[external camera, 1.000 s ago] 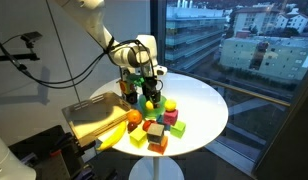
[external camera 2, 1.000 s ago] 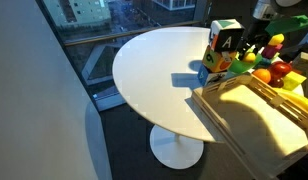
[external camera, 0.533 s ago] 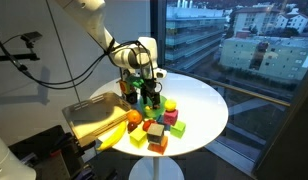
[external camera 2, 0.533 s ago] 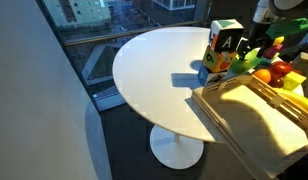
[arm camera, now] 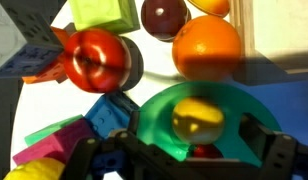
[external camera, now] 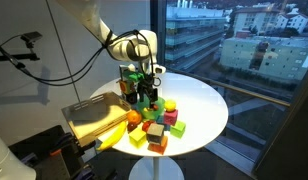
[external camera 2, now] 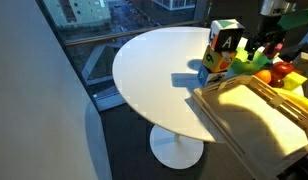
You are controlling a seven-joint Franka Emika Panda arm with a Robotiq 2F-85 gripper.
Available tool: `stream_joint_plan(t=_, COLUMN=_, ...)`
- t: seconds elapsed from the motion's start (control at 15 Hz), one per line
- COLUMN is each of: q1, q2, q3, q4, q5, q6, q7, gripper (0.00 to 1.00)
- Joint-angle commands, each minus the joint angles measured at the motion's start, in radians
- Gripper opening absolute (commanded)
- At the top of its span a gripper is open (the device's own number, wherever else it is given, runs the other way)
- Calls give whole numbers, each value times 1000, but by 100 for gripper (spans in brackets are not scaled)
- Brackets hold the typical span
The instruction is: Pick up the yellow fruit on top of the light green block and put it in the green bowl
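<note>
The yellow fruit [arm camera: 197, 120] lies inside the green bowl [arm camera: 154, 115], filling the middle of the wrist view. My gripper [arm camera: 192, 128] hangs open straight above it, one finger on each side of the bowl, touching nothing. In an exterior view the gripper [external camera: 144, 87] hovers a little above the pile of toys, and the bowl [external camera: 147, 99] shows as a green patch under it. A pale yellow-green cube, the light green block [arm camera: 102, 12], sits at the top edge of the wrist view with nothing on it.
An orange [arm camera: 206, 45], a red apple [arm camera: 94, 58] and a dark red fruit [arm camera: 164, 15] crowd the bowl. Blue [arm camera: 109, 108] and pink [arm camera: 44, 165] blocks lie beside it. A wooden tray [external camera: 89, 118] with a banana [external camera: 114, 137] beside it sits on the round white table [external camera 2: 154, 70]. A tall stack of lettered cubes [external camera 2: 222, 45] stands nearby.
The gripper has opened and let go of the yellow fruit, which now rests in the bowl. It has since risen a little above the pile.
</note>
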Motion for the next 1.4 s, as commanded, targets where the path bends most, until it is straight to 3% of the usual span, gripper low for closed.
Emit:
stream_joint_plan(t=0.0, q1=-13, q2=-84, q3=5, q4=-31, q5=24, q6=-45, q7=-45, gripper=100)
stream_joint_plan(t=0.6, q1=-21, q2=-239, q3=3, q4=-97, q5=10, q6=-183, q7=-62, gripper=100)
stream_joint_plan(t=0.93, q1=-26, q2=-352, q3=3, q4=-175, q5=-3, q6=-255, q7=-41, gripper=100)
stream_joint_plan(t=1.33, q1=-40, q2=-512, q3=3, q4=-306, q5=-6, q6=-282, q7=-108, gripper=100)
